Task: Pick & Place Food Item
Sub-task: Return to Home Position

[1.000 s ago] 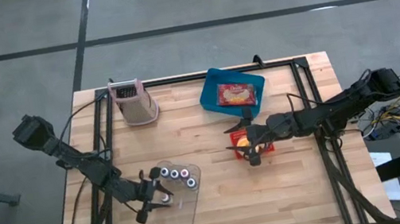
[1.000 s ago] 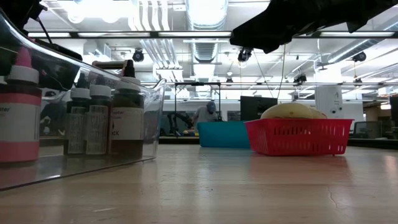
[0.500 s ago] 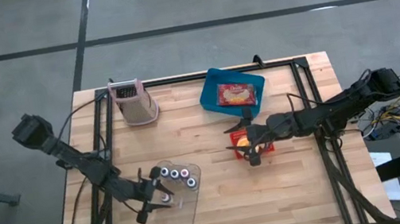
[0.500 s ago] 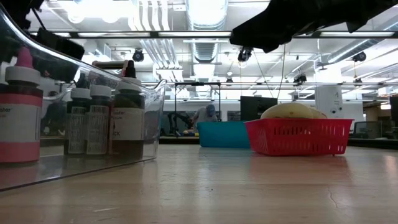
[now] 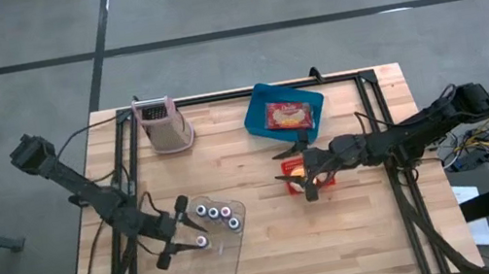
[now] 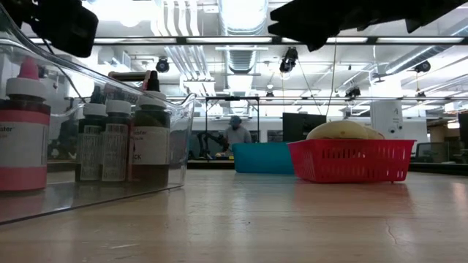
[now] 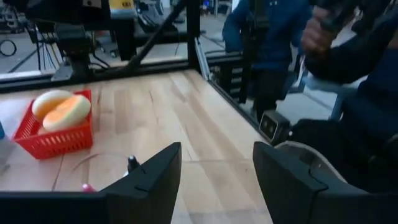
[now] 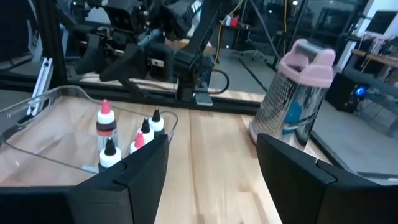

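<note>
A red basket (image 6: 351, 161) stands right of the table's middle with a pale yellow food item (image 6: 344, 130) and an orange one (image 7: 68, 113) lying in it. My right gripper (image 5: 296, 174) hovers open just above the basket and hides most of it in the high view. A blue bin (image 5: 261, 115) at the far middle holds a red snack packet (image 5: 287, 115). My left gripper (image 5: 172, 234) is open and empty above the left end of a clear tray (image 5: 211, 265) of small bottles (image 5: 213, 212).
A metal grater with a pink top (image 5: 165, 125) stands at the far left of the table. The clear tray with its bottles takes up the near left. Bare wood lies between the tray and the basket. People show beyond the table's edge in the left wrist view (image 7: 273, 37).
My left gripper has risen, staying open. My right gripper has risen a little above the red basket. The basket, tray and bin have stayed where they were.
</note>
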Tool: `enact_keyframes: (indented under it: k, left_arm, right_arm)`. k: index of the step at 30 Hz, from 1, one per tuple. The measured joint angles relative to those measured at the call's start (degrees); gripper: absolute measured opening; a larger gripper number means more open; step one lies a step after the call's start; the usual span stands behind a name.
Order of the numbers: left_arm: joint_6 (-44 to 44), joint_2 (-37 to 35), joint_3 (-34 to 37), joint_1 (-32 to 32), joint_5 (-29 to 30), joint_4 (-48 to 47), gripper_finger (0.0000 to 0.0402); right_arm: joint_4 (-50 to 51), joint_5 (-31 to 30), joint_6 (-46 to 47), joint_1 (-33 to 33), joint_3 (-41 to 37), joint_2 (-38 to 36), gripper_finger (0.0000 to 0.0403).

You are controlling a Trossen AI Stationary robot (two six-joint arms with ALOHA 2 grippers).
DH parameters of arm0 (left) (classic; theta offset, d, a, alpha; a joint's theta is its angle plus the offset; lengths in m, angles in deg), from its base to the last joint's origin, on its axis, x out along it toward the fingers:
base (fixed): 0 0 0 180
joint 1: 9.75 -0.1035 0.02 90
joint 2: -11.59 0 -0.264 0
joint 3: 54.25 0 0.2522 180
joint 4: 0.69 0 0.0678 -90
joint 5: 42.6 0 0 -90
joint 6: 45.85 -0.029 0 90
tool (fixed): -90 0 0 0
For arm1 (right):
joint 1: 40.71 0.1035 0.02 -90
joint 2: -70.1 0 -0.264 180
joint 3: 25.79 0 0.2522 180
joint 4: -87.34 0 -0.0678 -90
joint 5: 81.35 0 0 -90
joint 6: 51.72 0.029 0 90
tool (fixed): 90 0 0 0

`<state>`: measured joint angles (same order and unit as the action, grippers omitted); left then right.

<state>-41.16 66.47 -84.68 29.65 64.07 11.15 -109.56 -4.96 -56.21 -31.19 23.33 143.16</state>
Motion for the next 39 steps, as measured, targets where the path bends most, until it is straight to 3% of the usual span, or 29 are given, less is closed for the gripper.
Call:
enact_keyframes:
  k: [8, 15, 21, 27, 32, 36, 39]
  left_arm:
    - [-1.31, -6.71, -0.16, -0.44, 2.34, -1.65, 0.0204]
    - [-1.51, -14.88, -1.7, -0.86, 13.79, -10.72, 0.0204]
    - [-7.4, -20.84, -2.41, -1.03, 11.53, -15.22, 0.0204]
    - [-12.41, -24.12, -2.39, -1.27, 11.25, -19.36, 0.0204]
    - [-8.22, -26.87, -2.24, -2.01, 20.9, -24.2, 0.0204]
    - [-2.73, -29.06, -2.01, -2.08, 24.58, -26.11, 0.0204]
    - [-5.71, -30.41, -2.01, -2.08, 16.44, -25.85, 0.0204]
  right_arm:
    - [0.83, -0.04, 0.26, -0.02, 0.0, -3.38, 0.0237]
    - [7.24, 1.46, -2.33, -0.02, 0.02, -5.56, 0.0237]
    - [7.9, 1.39, -4.97, -0.13, 0.02, -7.95, 0.0237]
    - [11.81, -9.65, -4.69, -0.46, -0.02, -10.51, 0.0237]
    - [13.74, -22.99, -1.86, -0.45, -0.28, -12.13, 0.0237]
    - [14.14, -22.07, -4.5, -0.46, -1.5, -12.21, 0.0237]
    - [13.78, -18.72, -4.9, -0.98, -2.1, -12.72, 0.0237]
